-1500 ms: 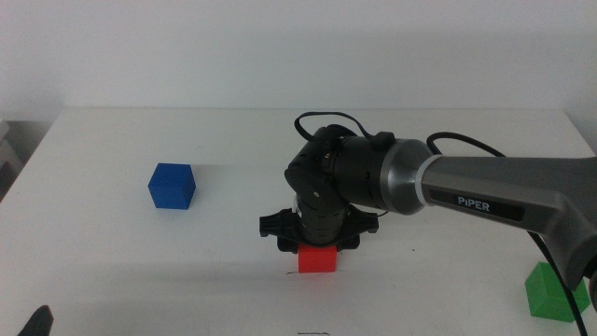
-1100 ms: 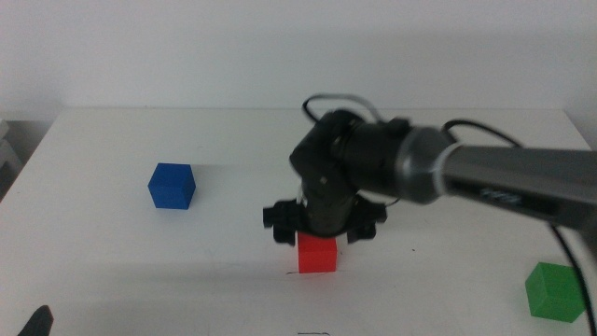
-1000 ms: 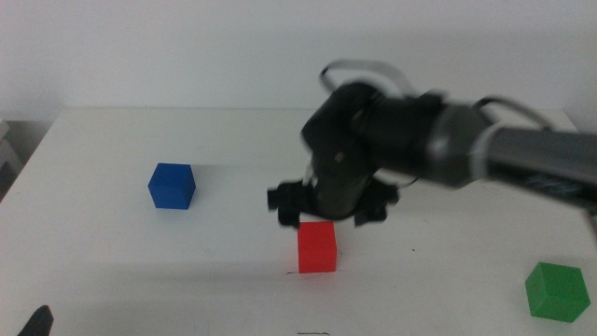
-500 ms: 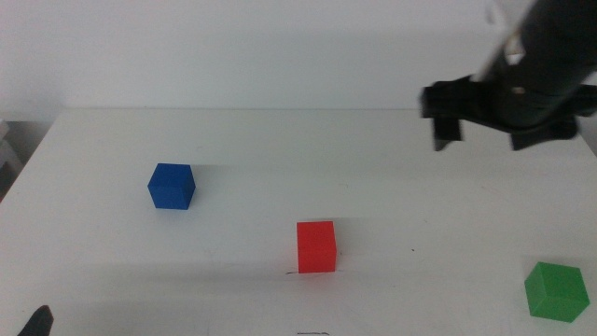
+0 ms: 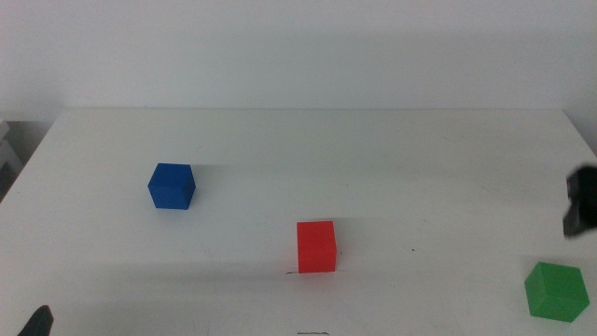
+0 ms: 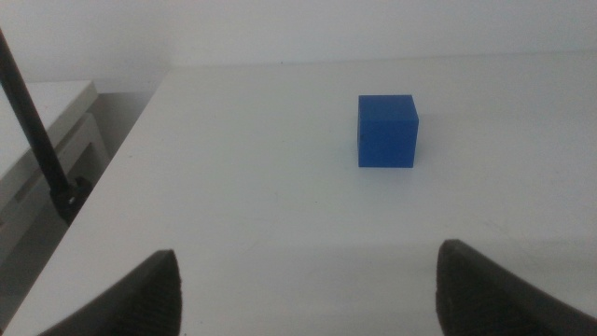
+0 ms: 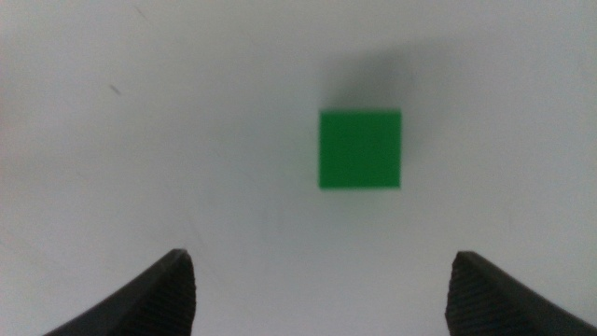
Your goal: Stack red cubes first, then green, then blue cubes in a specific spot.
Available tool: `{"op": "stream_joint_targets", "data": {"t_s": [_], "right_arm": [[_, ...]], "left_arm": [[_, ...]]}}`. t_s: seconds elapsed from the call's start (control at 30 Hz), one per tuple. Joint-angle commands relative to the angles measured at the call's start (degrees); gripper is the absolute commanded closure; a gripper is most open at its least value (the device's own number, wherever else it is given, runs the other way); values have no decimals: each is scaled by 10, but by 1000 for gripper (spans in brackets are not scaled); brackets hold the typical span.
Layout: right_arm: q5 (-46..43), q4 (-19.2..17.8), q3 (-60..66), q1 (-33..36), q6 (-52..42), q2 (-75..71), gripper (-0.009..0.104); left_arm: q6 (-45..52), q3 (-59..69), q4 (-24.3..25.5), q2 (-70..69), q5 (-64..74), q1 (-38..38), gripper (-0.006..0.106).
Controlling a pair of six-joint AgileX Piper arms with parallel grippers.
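Red cube: the red cube [image 5: 316, 246] stands alone on the white table [image 5: 308, 149], its lower edge against the faint drawn line [image 5: 292, 273] that marks the stacking spot. I read that as the base of the stack already laid, which is why nothing grips it.

Green cube: the green cube [image 5: 556, 291] sits flat near the table's right front corner, well apart from the red one. It is the next layer, so I judge this is the cube I go for.

Right gripper: in the middle view I see only a dark piece of my right gripper [image 5: 581, 203] at the right edge, above the green cube. The right wrist view shows the right gripper [image 7: 322, 289] looking straight down with its jaws spread wide, and the green cube [image 7: 360, 149] lies ahead of the gap, not yet between the jaws. Nothing is held; the wide spread suits dropping over the cube's flat sides.

Blue cube: the blue cube [image 5: 172, 186] rests left of centre, well apart from the others, left for the last layer.

Left gripper: my left gripper [image 6: 308, 285] waits low at the near left edge of the table, jaws spread and empty, facing the blue cube [image 6: 387, 131].

Next move needs: centring over the green cube before closing.
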Motion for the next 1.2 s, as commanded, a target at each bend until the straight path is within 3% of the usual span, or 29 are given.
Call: {"op": "stream_joint_targets", "data": {"t_s": [0.0,0.37,0.93,1.17], "right_arm": [[-40,11,29,-29,-39,-16,1],[-203,15,144,-80,-77,25,1],[-282,9,144,-96,-79,157,1],[-289,9,144,-96,-79,194,8]], "left_arm": [[-1,0,-2,-13,-47,1,7],[-1,0,-2,-13,-47,1,7],[-1,0,-2,-13,-47,1,7],[-1,0,-2,-13,-47,1,7]]}}
